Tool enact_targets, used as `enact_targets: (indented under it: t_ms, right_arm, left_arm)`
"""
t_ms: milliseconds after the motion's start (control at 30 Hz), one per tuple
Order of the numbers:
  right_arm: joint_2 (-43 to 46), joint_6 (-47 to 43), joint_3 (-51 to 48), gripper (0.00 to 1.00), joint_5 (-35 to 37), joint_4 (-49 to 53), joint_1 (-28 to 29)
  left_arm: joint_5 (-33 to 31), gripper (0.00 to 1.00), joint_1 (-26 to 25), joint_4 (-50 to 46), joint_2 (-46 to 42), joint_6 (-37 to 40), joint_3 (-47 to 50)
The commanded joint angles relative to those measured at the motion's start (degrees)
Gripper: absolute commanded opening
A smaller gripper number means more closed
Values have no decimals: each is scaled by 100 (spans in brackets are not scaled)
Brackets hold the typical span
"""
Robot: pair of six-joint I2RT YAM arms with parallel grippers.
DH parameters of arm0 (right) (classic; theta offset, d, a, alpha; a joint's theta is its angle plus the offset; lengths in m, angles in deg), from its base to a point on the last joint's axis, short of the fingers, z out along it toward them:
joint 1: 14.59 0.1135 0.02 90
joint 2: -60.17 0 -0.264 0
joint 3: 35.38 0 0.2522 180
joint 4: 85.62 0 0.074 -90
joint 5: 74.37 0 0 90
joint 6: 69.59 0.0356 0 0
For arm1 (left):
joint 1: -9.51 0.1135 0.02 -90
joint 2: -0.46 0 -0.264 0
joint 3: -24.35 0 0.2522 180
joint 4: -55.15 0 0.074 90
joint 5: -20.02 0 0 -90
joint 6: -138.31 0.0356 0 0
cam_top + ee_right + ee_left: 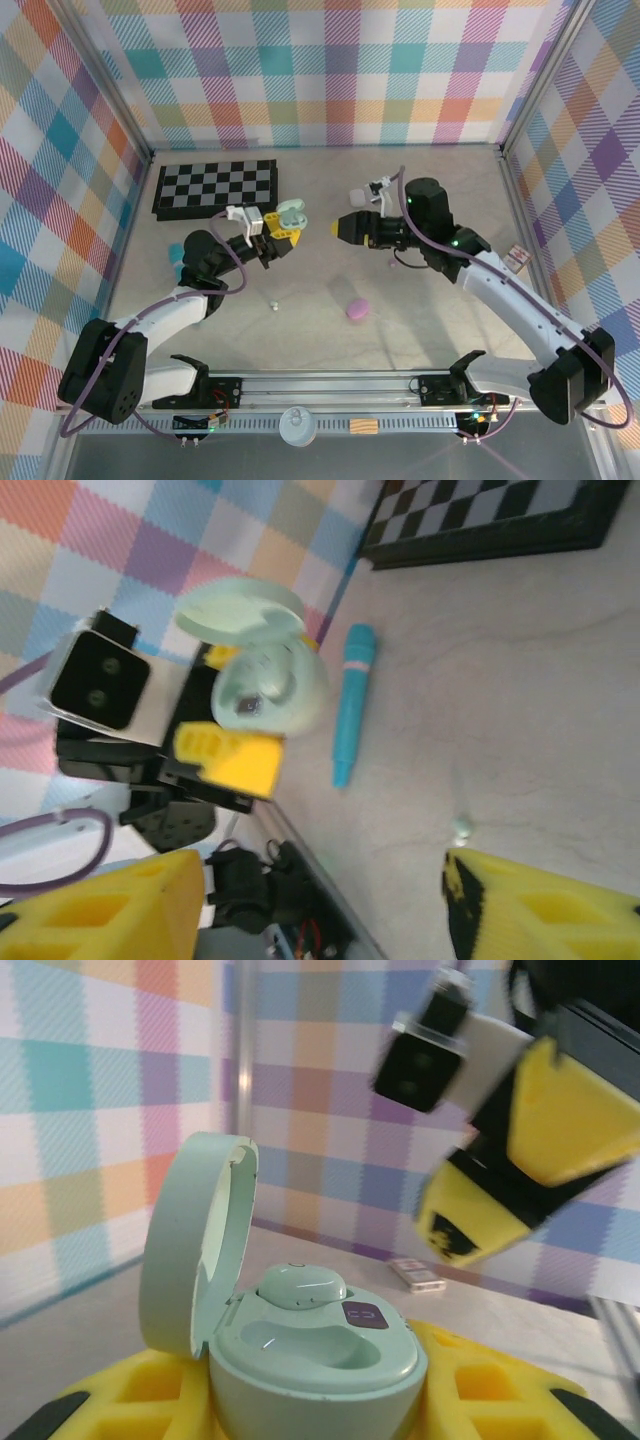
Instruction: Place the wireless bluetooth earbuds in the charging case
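Holding a mint-green pebble-shaped plastic charging case [300,1360] between its yellow fingers [480,1400], the left end effector [280,228] is closed on the case's lower body and keeps it above the worktop [440,320]. The lid [195,1240] of the case stands open. One mint-green earbud [302,1285] sits in a socket and the socket next to it is hollow.

The right end effector [350,228] faces the case from the right, near it but not touching. Its two yellow fingers [540,910] stand wide apart and have nothing between them.

A second tiny pale earbud [272,303] lies on the worktop, nearer to the arm bases than both end effectors and well apart from the right one. A purple pebble-shaped case [357,309] lies to the right of this earbud. A teal plastic cylinder [350,700] lies on the worktop beside the left arm, and a black and white chessboard [215,187] lies by the far wall.
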State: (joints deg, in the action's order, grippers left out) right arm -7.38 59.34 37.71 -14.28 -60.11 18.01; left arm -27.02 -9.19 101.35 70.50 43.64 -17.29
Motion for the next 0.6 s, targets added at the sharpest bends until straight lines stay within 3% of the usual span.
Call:
enact_targets:
  t_ms: [0, 167, 233, 567]
  right_arm:
    - [-10, 35, -559, 67, 737, -306, 12]
    - [-527, -365, -988, 66, 484, -922, 205]
    - [-940, -526, -908, 65, 25, -1006, 246]
    - [-3738, -541, 451, 60, -1674, -1485, 634]
  left_arm:
    - [-435, 31, 275, 255, 87, 323, -40]
    - [-660, 30, 648, 180, 268, 438, -348]
    - [-696, 30, 730, 122, 222, 473, -464]
    - [-782, 30, 743, -809, -638, 696, -684]
